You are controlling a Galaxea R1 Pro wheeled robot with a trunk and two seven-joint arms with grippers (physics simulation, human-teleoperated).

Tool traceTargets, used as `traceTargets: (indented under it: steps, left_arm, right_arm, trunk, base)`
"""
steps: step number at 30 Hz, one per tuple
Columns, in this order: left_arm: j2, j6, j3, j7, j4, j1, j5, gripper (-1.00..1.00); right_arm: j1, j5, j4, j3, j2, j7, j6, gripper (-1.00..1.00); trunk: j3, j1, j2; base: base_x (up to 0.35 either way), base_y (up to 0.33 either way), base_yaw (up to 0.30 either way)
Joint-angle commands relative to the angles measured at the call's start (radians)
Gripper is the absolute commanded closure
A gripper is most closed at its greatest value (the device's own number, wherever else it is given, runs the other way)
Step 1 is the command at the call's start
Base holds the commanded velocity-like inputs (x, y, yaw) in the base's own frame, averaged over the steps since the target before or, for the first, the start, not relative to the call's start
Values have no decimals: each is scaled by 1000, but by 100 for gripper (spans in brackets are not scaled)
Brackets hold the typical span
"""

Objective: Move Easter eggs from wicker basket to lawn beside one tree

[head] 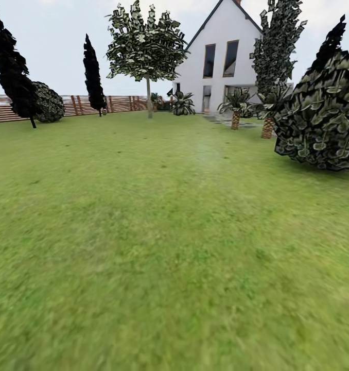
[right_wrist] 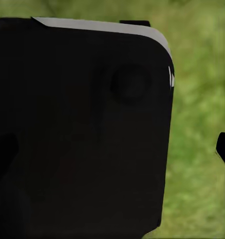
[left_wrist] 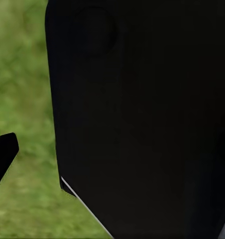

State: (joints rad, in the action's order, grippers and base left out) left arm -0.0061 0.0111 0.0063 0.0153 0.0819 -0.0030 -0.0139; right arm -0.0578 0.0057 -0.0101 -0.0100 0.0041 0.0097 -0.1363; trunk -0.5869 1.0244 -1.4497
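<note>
facing open lawn (head: pixel 159 247) toward a white house (head: pixel 223 56); jaws' state unreadable.

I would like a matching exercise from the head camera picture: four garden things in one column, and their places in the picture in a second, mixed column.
Things:
1. white gabled house
2. brown slatted wooden fence
3. big round leafy shrub
4. broad green lawn

Places:
A. right edge
B. far left background
C. whole foreground
D. top, right of centre

Pairs: 1-D, 2-B, 3-A, 4-C
</note>
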Motion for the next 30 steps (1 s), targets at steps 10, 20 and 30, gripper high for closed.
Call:
traceTargets:
  steps: [10,20,30]
  left_arm:
    - [0,1,0,2,0,0,-1,-100]
    - [0,1,0,2,1,0,-1,-100]
    - [0,1,1,2,1,-1,-1,-100]
  right_arm:
    - [0,0,1,-1,0,1,-3,-100]
    - [0,1,1,-1,1,1,-3,-100]
    - [-1,2,1,-1,-1,1,-4,-100]
  trunk:
    - [-1,1,0]
    - [-1,1,0]
    - [-1,1,0]
  base:
    - [338,0,102]
    - [338,0,211]
    - [338,0,266]
